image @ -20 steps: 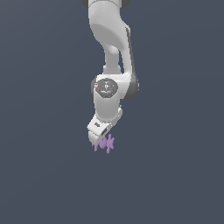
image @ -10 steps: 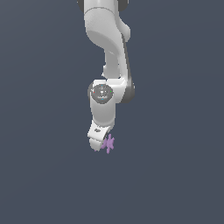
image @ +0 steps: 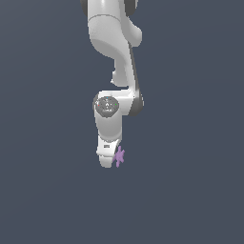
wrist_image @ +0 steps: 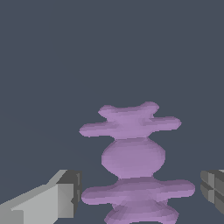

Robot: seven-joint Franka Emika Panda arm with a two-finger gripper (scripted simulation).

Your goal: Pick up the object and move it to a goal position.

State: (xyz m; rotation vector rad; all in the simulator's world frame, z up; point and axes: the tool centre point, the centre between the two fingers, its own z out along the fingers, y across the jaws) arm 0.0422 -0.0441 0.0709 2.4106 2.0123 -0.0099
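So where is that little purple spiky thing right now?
In the exterior view the purple spiky thing sits at the tip of the robot's white hand, on its right side, near the picture's centre.

Flat, even simulator lighting is seen in both views, against a uniform dark slate-blue backdrop where no cast shadows are visible. Soft highlights are carried on the white arm [image: 112, 43], with darker shading toward its underside. No glare or lens distortion is noted. Edges are rendered slightly soft and low-resolution.
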